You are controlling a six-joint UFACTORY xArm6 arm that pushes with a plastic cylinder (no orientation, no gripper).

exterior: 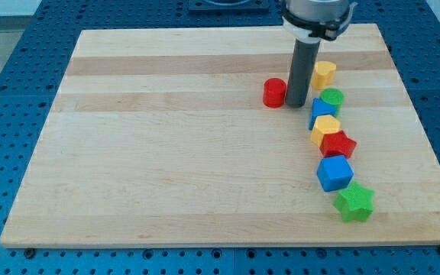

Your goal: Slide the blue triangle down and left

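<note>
The blue triangle (320, 111) lies right of centre on the wooden board (166, 153), wedged between a green round block (331, 98) above it and a yellow block (326, 127) below it. My tip (296, 105) touches the board just left of the blue triangle, with a red cylinder (274, 92) close on the tip's left. The rod comes down from the view's top.
A yellow block (323, 73) sits right of the rod. Below the lower yellow block run a red star (338, 144), a blue cube (334, 173) and a green star (354, 202). Blue perforated table surrounds the board.
</note>
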